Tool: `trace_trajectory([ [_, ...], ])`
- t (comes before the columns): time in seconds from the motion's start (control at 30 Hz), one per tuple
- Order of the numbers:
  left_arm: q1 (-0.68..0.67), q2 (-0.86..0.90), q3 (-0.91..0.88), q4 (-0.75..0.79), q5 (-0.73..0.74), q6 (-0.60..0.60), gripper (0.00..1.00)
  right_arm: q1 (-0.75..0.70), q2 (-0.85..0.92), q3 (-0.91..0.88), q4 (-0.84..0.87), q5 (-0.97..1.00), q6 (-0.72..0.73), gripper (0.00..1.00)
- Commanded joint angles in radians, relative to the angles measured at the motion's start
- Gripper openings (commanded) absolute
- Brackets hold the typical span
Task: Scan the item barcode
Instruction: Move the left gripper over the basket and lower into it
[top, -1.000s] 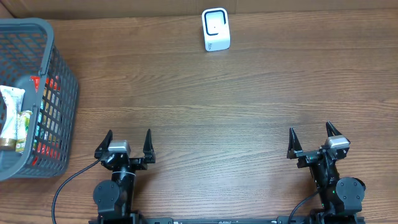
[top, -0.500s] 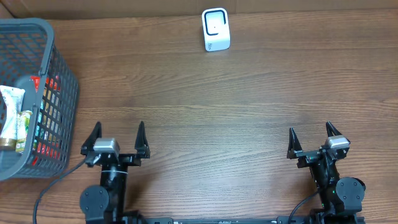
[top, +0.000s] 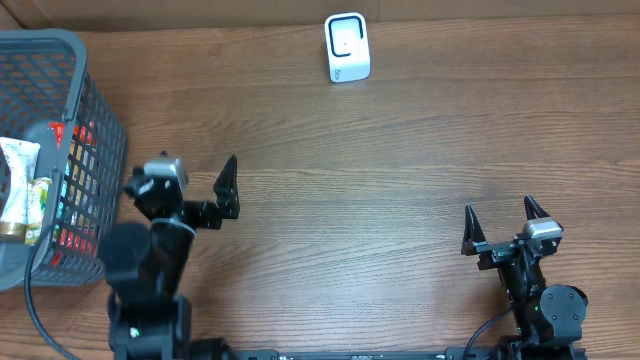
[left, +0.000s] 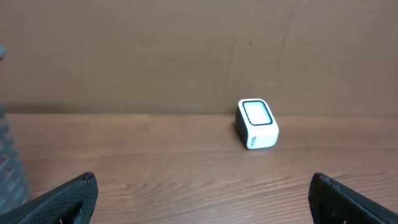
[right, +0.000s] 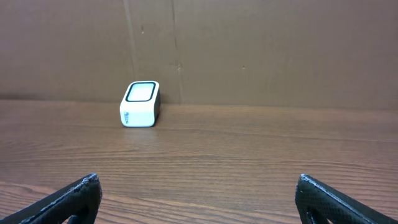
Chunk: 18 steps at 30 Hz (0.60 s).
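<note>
Packaged items lay in the grey basket at the left edge of your desk, just left of your left pincer, which stood wide and empty, while your right pincer, equally wide, sat well apart.

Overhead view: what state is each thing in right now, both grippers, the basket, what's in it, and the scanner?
left gripper: open, empty, beside the basket.
right gripper: open, empty, apart from everything.
basket: upright at the left side, holding items.
packets: lying in the basket, not yet picked up.
scanner: standing at the far side, nothing in front of it.
</note>
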Motion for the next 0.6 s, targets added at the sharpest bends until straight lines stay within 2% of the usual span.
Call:
trace_trajectory([
  [0.0,-0.007,0.112,0.145,-0.089,0.071,0.009,0.99,0.005,-0.012,-0.011,0.003,0.009,0.0,1.0],
  [0.3,-0.006,0.361,0.528,-0.447,0.076,0.026,1.0,0.005,-0.012,-0.011,0.003,0.009,0.0,1.0],
  [0.5,-0.006,0.603,0.911,-0.758,0.067,0.039,1.0,0.005,-0.012,-0.011,0.003,0.01,0.0,1.0],
  [0.57,-0.006,0.706,1.093,-0.904,0.138,0.039,1.0,0.005,-0.012,-0.011,0.003,0.01,0.0,1.0],
])
